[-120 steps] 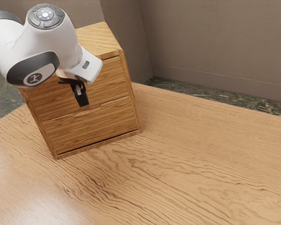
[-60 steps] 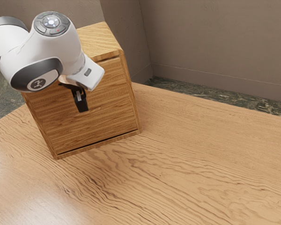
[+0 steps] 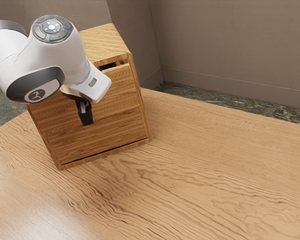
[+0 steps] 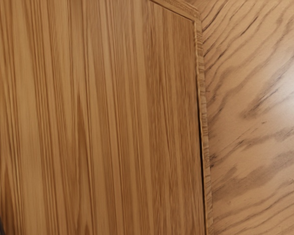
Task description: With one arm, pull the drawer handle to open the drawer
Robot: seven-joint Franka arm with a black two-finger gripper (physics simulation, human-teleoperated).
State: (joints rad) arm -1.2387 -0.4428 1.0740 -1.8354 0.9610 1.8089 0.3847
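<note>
A wooden cabinet (image 3: 117, 122) with two drawers stands at the back of the exterior view's left. Its top drawer (image 3: 117, 85) sits slightly out, with a dark gap (image 3: 108, 65) along its upper edge. My gripper (image 3: 85, 115) hangs in front of the top drawer's face, black fingers pointing down and close together. A recess at the top drawer's lower edge appears to be the handle, mostly hidden by the hand. In the wrist view the drawer face (image 4: 93, 117) is very close, with the cabinet's side edge (image 4: 202, 127) beside it.
The wooden table (image 3: 205, 175) stretches wide toward the exterior view's right and front. Brown walls (image 3: 230, 40) and a dark speckled floor strip (image 3: 240, 102) lie behind the table's far edge. The table surface (image 4: 257, 122) also appears beside the cabinet in the wrist view.
The top drawer has come out a little, opening a dark gap at its upper edge. My hand dipped toward the drawer front, then drew back slightly with it.
</note>
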